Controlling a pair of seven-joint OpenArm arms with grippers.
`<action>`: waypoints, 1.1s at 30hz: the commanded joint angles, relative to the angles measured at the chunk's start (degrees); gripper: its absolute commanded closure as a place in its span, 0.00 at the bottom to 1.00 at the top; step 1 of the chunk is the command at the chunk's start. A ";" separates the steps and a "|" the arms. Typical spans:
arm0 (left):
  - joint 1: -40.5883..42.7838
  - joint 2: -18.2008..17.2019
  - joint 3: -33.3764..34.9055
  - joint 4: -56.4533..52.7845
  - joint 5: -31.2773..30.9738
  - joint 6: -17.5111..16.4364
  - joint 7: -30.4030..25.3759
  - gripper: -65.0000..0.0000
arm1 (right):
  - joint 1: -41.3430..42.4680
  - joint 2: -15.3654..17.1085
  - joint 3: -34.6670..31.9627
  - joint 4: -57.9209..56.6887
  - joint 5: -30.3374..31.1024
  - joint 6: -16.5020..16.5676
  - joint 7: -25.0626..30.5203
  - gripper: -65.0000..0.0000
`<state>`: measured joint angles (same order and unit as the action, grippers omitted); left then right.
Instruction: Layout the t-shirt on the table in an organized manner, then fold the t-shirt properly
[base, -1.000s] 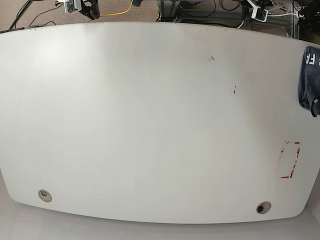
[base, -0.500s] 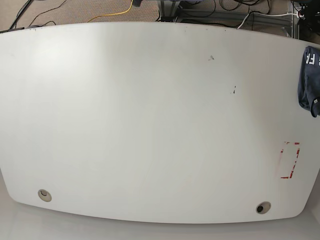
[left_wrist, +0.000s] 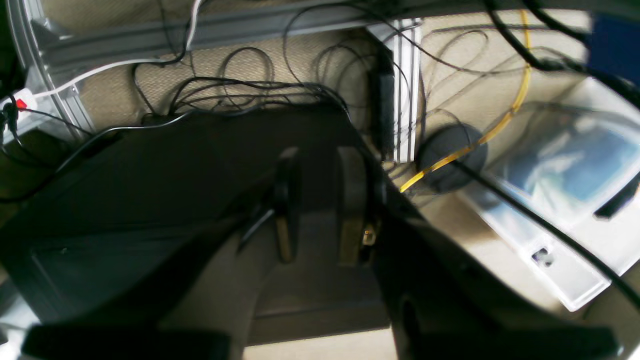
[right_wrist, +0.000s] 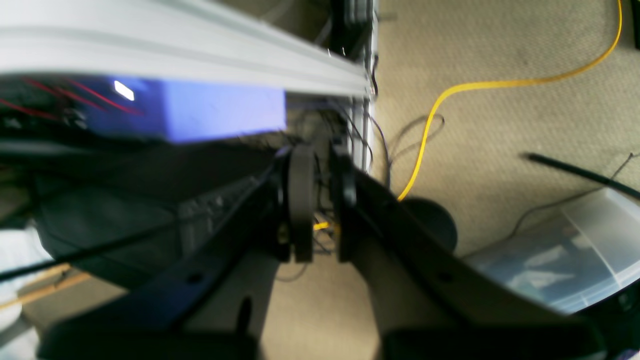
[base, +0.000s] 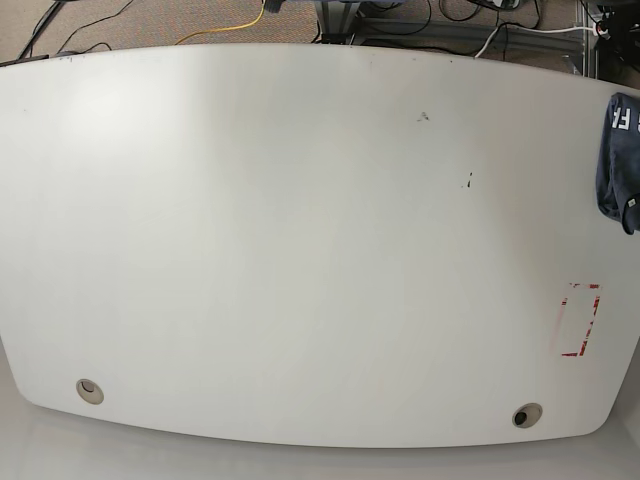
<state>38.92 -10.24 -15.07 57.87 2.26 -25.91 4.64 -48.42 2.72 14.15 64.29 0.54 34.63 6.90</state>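
Note:
The dark navy t-shirt (base: 618, 160) lies bunched at the far right edge of the white table (base: 300, 250), white lettering showing on its upper part, and it is partly cut off by the frame. Neither arm appears in the base view. In the left wrist view my left gripper (left_wrist: 320, 200) hangs over the carpeted floor and cables, its fingers a narrow gap apart with nothing between them. In the right wrist view my right gripper (right_wrist: 321, 215) is beside an aluminium frame rail (right_wrist: 175, 55), its fingers almost together and empty.
A red rectangular mark (base: 580, 320) sits near the table's right front. Two round grommet holes (base: 90, 390) (base: 526, 415) lie along the front edge. On the floor behind are a yellow cable (right_wrist: 435, 125), black cables and a clear plastic bin (left_wrist: 565, 190).
Both arms' ends, seen at the top edge of the base view a second ago, have drawn back out of that view. The t-shirt has not moved.

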 joint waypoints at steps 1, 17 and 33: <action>-2.48 -0.44 -0.01 -3.76 -0.28 -0.24 -0.47 0.83 | 2.14 0.05 0.31 -4.56 -1.72 0.66 0.71 0.91; -20.15 0.61 -0.01 -26.61 6.57 -0.24 -0.64 0.83 | 18.05 1.81 0.75 -23.98 -2.87 -0.13 0.62 0.91; -31.75 3.69 -0.01 -43.32 12.99 8.64 -2.93 0.83 | 29.39 3.83 0.84 -34.71 -7.70 -6.10 -2.02 0.91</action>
<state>7.88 -6.48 -15.05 16.34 14.37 -16.93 2.87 -19.33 6.48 14.70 29.78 -5.89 28.47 4.91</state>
